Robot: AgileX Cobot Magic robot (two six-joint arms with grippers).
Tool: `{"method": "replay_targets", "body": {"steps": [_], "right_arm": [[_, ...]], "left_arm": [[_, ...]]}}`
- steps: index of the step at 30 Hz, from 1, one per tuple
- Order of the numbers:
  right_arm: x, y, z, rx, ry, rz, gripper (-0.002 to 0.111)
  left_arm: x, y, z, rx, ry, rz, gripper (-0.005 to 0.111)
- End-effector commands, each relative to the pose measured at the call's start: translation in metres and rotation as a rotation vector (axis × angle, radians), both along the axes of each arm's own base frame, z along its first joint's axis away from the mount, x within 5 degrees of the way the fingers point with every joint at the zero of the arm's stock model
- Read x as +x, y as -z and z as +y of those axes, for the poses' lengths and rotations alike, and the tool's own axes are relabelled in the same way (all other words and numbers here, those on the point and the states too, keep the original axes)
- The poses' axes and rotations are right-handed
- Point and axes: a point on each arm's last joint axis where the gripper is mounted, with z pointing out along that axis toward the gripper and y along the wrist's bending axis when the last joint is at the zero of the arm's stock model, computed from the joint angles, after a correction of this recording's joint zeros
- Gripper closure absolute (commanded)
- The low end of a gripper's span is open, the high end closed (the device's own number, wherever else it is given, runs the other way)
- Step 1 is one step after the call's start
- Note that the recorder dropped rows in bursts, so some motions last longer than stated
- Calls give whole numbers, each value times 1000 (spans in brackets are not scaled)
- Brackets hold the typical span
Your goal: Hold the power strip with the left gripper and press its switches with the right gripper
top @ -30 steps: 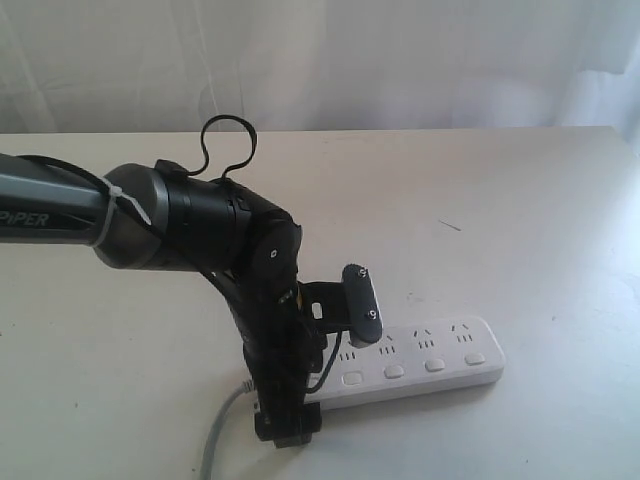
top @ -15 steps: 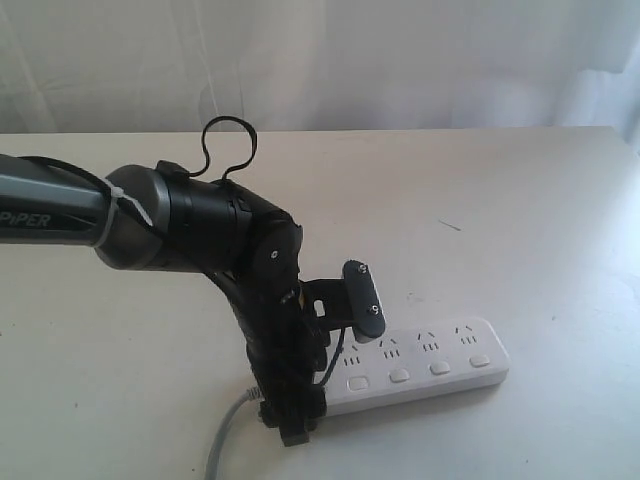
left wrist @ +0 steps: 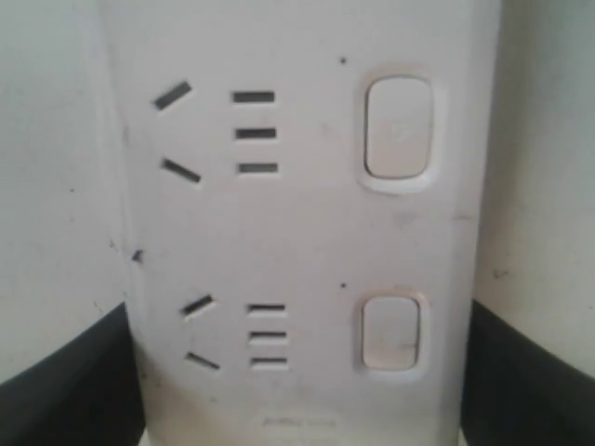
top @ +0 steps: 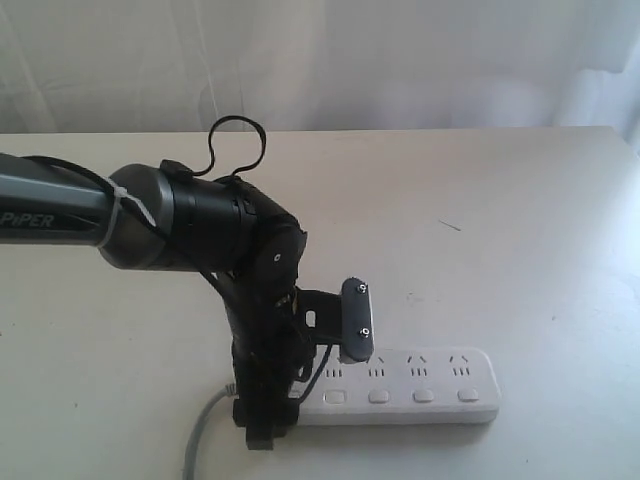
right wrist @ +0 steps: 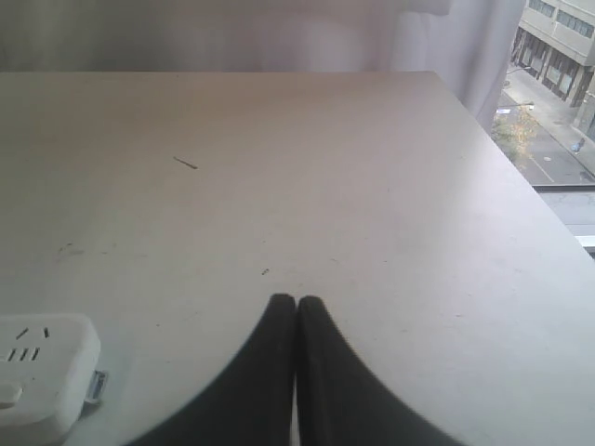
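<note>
table carries strip, flat | left claw: I see it pinching strip's long edges near the cord end (fingers flush both sides) | right claw pressed together, held up well clear of strip | switches face up, untouched

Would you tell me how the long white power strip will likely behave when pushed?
The long white plastic power strip looks rigid, so it should move as one piece. Flat and low on the smooth pale table, it probably slides rather than tips. The black left gripper straddling one end should limit that.
</note>
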Motion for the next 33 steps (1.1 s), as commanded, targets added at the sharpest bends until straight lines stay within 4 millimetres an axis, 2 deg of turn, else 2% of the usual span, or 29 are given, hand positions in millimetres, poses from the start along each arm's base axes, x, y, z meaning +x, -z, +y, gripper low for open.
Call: {"method": "replay_targets", "body": {"steps": [1, 6, 9, 20, 33], "right_arm": [[0, 0, 0, -1, 3, -8, 108], [0, 0, 0, -1, 3, -8, 108], [0, 0, 0, -1, 3, -8, 108], [0, 0, 0, -1, 3, -8, 108], [0, 0, 0, -11, 2, -8, 108]], "left_arm": [[-6, 15, 7, 84, 49, 67, 107], [6, 11, -9, -86, 69, -83, 107], [7, 10, -15, -146, 67, -96, 107], [4, 12, -2, -108, 142, 33, 107], [1, 12, -2, -116, 65, 75, 107]]}}
